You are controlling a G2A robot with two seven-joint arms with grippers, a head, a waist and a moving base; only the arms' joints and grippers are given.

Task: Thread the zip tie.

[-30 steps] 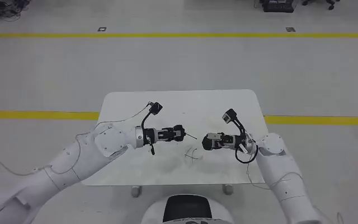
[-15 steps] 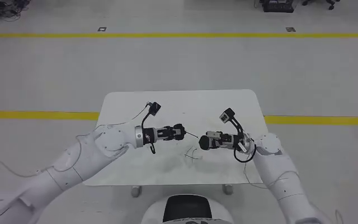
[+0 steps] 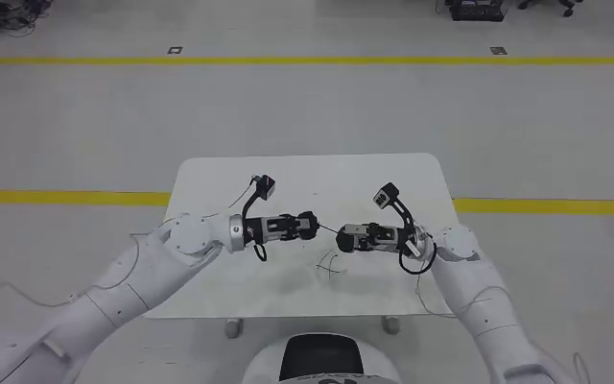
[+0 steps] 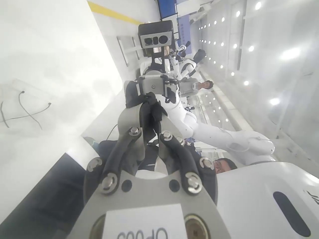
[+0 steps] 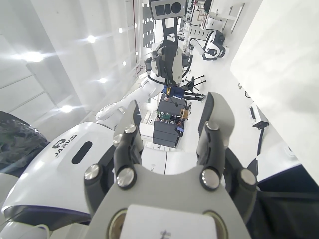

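Note:
Above the middle of the white table (image 3: 288, 182), my left gripper (image 3: 313, 227) is shut on a thin black zip tie (image 3: 326, 229). The tie's free end sticks out toward my right gripper (image 3: 342, 237), which faces it and stands just at that tip. In the left wrist view the left gripper (image 4: 149, 100) has its dark fingers pressed together right in front of the other arm's wrist. The right gripper (image 5: 174, 110) is open in its own view, with a wide gap and nothing between its fingers (image 5: 216, 115).
Loose black zip ties (image 3: 331, 267) lie crossed on the table just below the two grippers, also seen as zip ties (image 4: 25, 110) from the left wrist. The table's far half is bare white surface.
My right gripper has moved left toward the left gripper, closing the gap to the zip tie's tip. The left gripper has held its place, still shut on the tie.

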